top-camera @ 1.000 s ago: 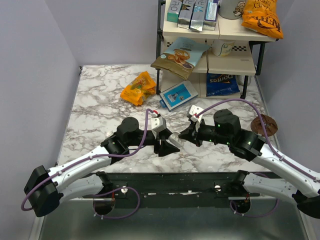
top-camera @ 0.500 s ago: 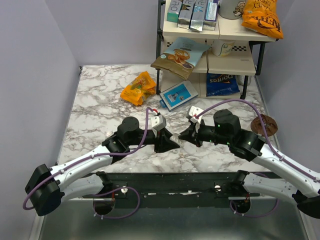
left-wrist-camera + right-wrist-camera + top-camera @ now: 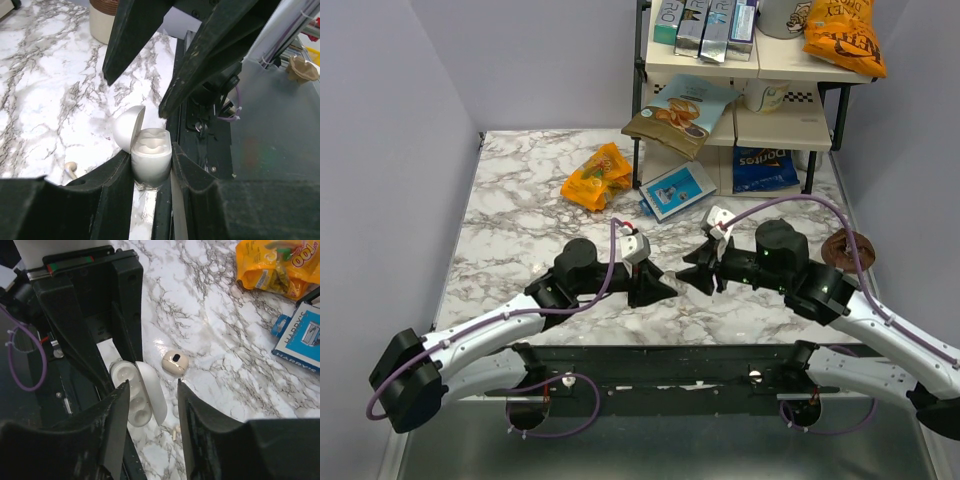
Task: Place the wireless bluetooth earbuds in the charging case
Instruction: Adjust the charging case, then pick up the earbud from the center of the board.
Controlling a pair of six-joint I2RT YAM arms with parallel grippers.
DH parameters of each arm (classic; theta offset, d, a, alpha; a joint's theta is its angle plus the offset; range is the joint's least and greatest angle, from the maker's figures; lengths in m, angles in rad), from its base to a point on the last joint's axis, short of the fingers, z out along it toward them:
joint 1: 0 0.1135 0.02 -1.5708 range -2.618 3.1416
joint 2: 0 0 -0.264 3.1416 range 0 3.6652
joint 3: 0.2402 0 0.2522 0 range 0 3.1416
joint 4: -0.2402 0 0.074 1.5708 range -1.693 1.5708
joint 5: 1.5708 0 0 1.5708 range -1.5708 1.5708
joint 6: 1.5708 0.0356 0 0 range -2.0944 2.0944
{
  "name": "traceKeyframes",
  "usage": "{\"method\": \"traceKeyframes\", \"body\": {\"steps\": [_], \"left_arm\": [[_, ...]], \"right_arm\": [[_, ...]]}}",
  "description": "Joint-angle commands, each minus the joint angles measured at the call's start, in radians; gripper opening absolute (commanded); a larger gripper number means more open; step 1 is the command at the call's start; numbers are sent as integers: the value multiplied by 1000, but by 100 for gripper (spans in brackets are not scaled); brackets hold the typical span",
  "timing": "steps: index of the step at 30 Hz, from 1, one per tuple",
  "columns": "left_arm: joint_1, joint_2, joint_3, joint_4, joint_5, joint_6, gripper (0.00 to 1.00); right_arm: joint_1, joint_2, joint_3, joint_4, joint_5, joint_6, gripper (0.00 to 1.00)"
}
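My left gripper (image 3: 151, 154) is shut on the charging case (image 3: 150, 167), a small whitish case with its lid (image 3: 127, 127) hinged open and two empty wells showing. In the right wrist view the case (image 3: 131, 402) stands between my left fingers, near the table's front edge. My right gripper (image 3: 152, 385) is open and empty, hovering just beside the case. Small white earbud pieces (image 3: 175, 410) lie on the marble beside it; one earbud (image 3: 70, 169) also shows in the left wrist view. From the top view the two grippers, left (image 3: 655, 285) and right (image 3: 695, 275), nearly touch.
A small cream-beige rounded piece with a black oval hole (image 3: 175, 363) lies just beyond the case. An orange snack bag (image 3: 597, 176), a blue box (image 3: 675, 190) and a shelf rack (image 3: 740, 80) stand farther back. A brown disc (image 3: 847, 248) sits at the right.
My left gripper has turned with the case in it. My right gripper has opened and moved slightly right, away from the case.
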Motion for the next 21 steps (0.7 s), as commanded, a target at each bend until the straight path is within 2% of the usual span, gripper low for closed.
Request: {"method": "traceKeyframes", "body": {"steps": [1, 2, 3, 4, 6, 8, 13, 16, 21], "left_arm": [[-2, -48, -31, 45, -84, -17, 0], [-2, -71, -45, 65, -106, -24, 0], [-2, -84, -60, 79, -162, -48, 0], [-2, -101, -97, 93, -195, -59, 0], [-4, -160, -135, 122, -306, -73, 0], [-4, -224, -195, 136, -388, -83, 0], [-13, -370, -356, 216, -590, -123, 0], [-16, -420, -402, 228, -622, -125, 0], [-21, -460, -424, 182, -668, -120, 0]], "right_arm": [[5, -40, -2, 45, 125, 82, 56], [5, -60, -10, 63, 183, 110, 66], [-1, -69, -24, 67, 325, 178, 70], [-7, -72, -34, 67, 379, 213, 74], [-56, -62, -73, 53, 416, 253, 75], [-87, -37, -97, 24, 417, 331, 73], [-120, 56, -223, 40, 328, 455, 61], [-120, 145, -270, 106, 149, 446, 57], [-116, 231, -291, 206, 44, 431, 57]]}}
